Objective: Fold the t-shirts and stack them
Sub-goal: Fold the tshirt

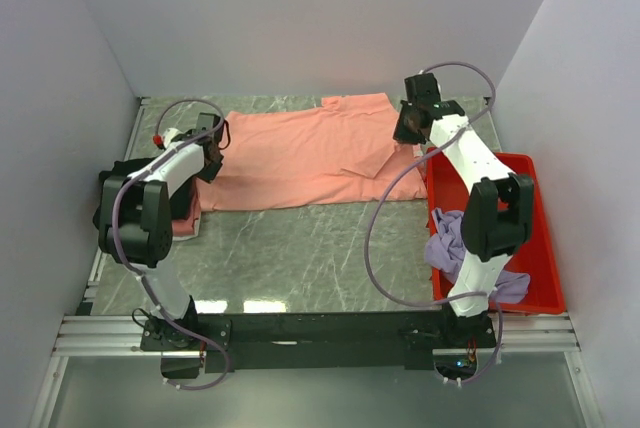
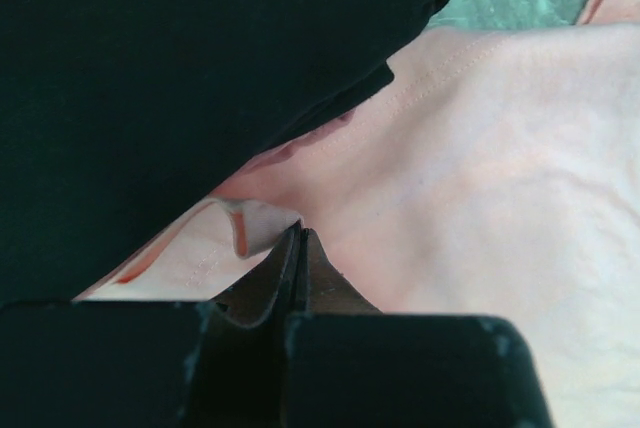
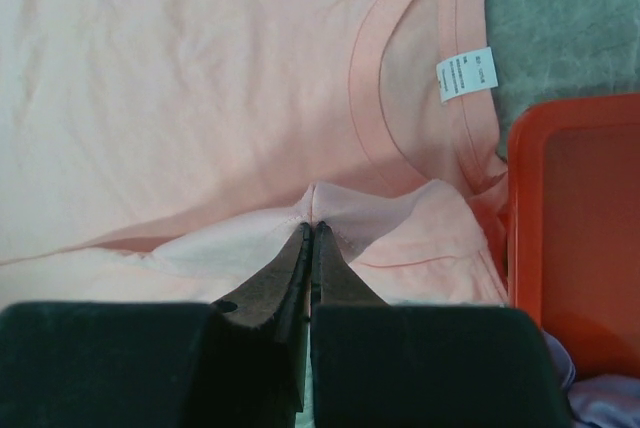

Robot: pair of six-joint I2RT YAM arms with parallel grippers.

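A salmon-pink t-shirt (image 1: 300, 153) lies spread across the back of the table, its neck and white label (image 3: 467, 75) towards the right. My left gripper (image 1: 212, 156) is shut on its left edge, and the cloth puckers at the tips (image 2: 300, 233). My right gripper (image 1: 408, 130) is shut on a pinched fold of the same shirt near the collar (image 3: 312, 224). A black t-shirt (image 1: 118, 183) lies at the far left under the left arm and fills the upper left of the left wrist view (image 2: 150, 78). A lavender-purple t-shirt (image 1: 452, 238) is crumpled in the tray.
The red plastic tray (image 1: 535, 228) stands at the right, close to the shirt's neck, and shows in the right wrist view (image 3: 575, 228). A bit of pink cloth (image 1: 185, 225) shows beneath the black shirt. Grey marbled table (image 1: 300, 248) lies in front of the shirt. White walls enclose the area.
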